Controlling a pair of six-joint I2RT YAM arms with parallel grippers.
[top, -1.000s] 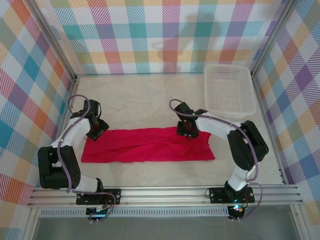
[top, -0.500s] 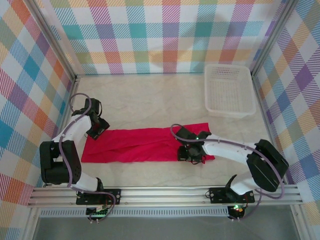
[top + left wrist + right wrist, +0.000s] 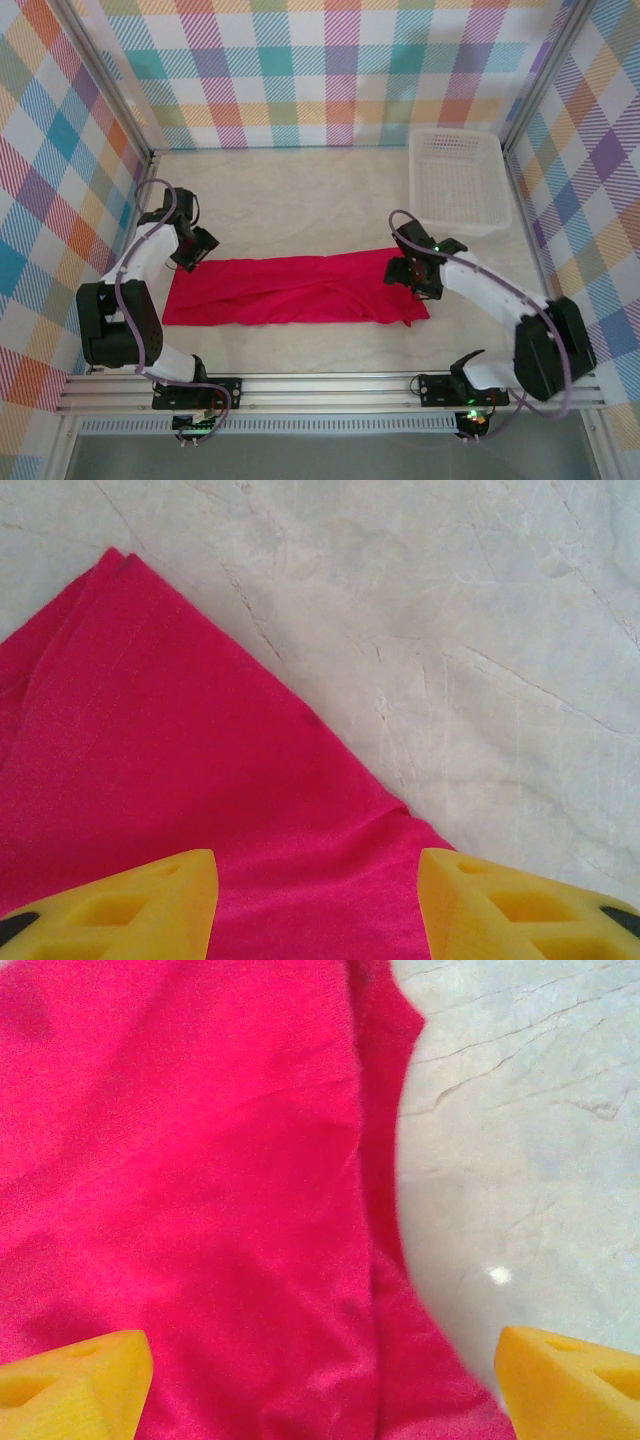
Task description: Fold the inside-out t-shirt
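Camera above the arms: the plain crimson-red soft fabric t-shirt (image 3: 290, 290) lies as a long, narrow folded band on the near half of the pale, marble-veined table (image 3: 300, 200). Its long axis runs left to right, roughly parallel to the grooved aluminium rail (image 3: 330, 385) at the near edge. Which end is the neck I cannot tell. The left gripper (image 3: 196, 247) sits at the band's far left corner, and the right gripper (image 3: 418, 278) is over its right end. A white plastic lattice basket (image 3: 458, 180) stands in the far right corner, apart from the cloth. Pastel plaid walls (image 3: 300, 70) close in three sides.

Left wrist camera: the two yellow fingertips (image 3: 150, 905) stand apart, gripping nothing, with flat red fabric below the gap. The shirt's edge runs diagonally from a corner at upper left down to lower right, and bare table lies beyond it.

Right wrist camera: the yellow fingertips (image 3: 75, 1385) are spread very wide at the bottom corners, with nothing held. Red cloth covers the left and middle. A layered, curving edge runs down its right side, beside bare table.
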